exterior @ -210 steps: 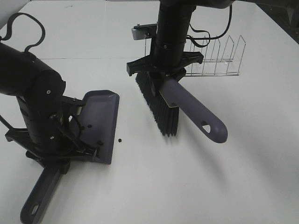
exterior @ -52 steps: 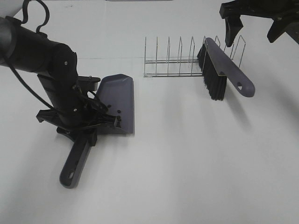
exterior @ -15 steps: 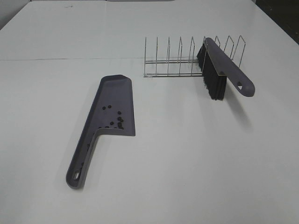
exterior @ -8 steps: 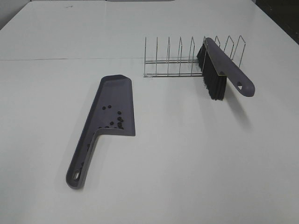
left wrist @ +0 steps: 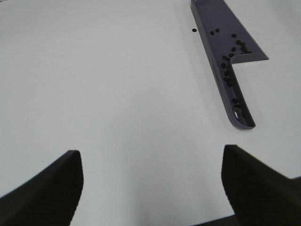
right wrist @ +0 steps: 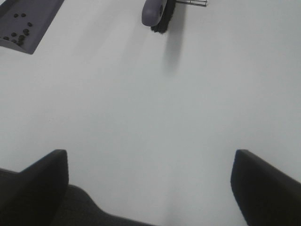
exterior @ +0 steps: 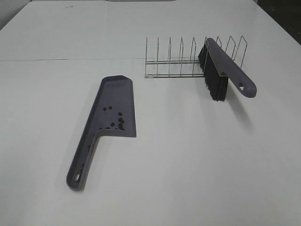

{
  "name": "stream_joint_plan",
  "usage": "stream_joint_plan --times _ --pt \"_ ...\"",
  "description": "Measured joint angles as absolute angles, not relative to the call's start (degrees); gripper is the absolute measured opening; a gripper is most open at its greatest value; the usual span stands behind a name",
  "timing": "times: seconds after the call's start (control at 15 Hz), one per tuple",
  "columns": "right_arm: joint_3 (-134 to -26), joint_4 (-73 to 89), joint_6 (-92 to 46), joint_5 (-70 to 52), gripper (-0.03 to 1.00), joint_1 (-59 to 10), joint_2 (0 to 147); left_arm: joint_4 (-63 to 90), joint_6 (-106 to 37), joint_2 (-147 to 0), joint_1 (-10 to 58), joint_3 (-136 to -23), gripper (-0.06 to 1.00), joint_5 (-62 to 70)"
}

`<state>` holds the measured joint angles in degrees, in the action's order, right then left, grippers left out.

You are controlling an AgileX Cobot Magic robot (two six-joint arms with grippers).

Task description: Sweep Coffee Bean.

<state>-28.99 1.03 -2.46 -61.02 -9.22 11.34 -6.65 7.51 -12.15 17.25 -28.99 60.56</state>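
Grey dustpan (exterior: 115, 101) flat on white table (exterior: 188, 160), coffee beans (exterior: 117, 123) gathered in its pan, 1 stray bean (left wrist: 194, 30) beside it, brush (exterior: 221, 70) leaning in wire rack (exterior: 174, 63), left gripper (left wrist: 150, 188) and right gripper (right wrist: 150, 188) both spread wide, empty, no readable writing.

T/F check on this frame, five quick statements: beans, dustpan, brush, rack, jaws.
1. Most coffee beans lie in the dustpan. True.
2. The brush lies flat on the table beside the dustpan. False: it rests in the wire rack, handle sticking out.
3. One stray bean sits on the table outside the pan. True.
4. The left gripper holds the dustpan handle. False: its jaws are open, clear of the pan.
5. The right gripper has open, empty jaws. True.
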Motion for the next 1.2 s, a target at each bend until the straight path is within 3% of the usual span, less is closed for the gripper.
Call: stream_joint_plan --times 0.27,0.53,1.2 --pt "-29.0 1.0 -2.5 -61.0 0.83 -0.6 11.3 -6.8 7.5 -11.3 6.8 -29.0 0.76 60.6" --pt "-29.0 1.0 -2.5 -61.0 0.83 0.6 7.0 -7.1 7.5 -4.6 -0.8 -29.0 0.76 60.5" --pt "-29.0 1.0 -2.5 -61.1 0.83 0.6 -0.2 -7.8 7.5 0.2 -1.7 -28.8 0.76 60.2"
